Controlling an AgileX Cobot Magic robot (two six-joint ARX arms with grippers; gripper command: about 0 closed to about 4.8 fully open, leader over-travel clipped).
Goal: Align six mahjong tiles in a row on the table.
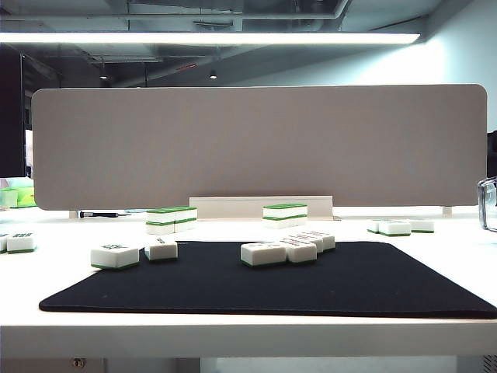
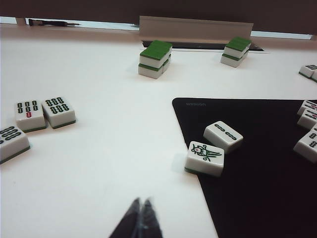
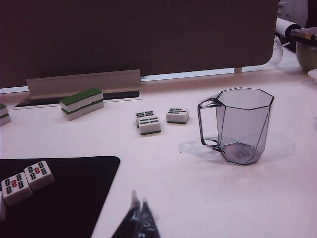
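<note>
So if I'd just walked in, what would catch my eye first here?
Probably the black mat on the white table, with white mahjong tiles scattered over and around it. Behind stand two green-topped tile stacks before a grey divider panel. Off to the right sits a clear plastic mug; the left gripper and right gripper hang shut, holding nothing.

The mahjong tiles (image 1: 115, 256) are glossy white with thin green bases; one (image 2: 205, 157) bears a green bird, another (image 2: 29, 115) black bars with one red. The stacked tiles (image 2: 155, 58) show green tops. The mat (image 1: 311, 284) is black, the table (image 2: 99, 163) white, the divider (image 1: 256, 144) grey, the cup (image 3: 238, 125) clear smoky grey.
</note>
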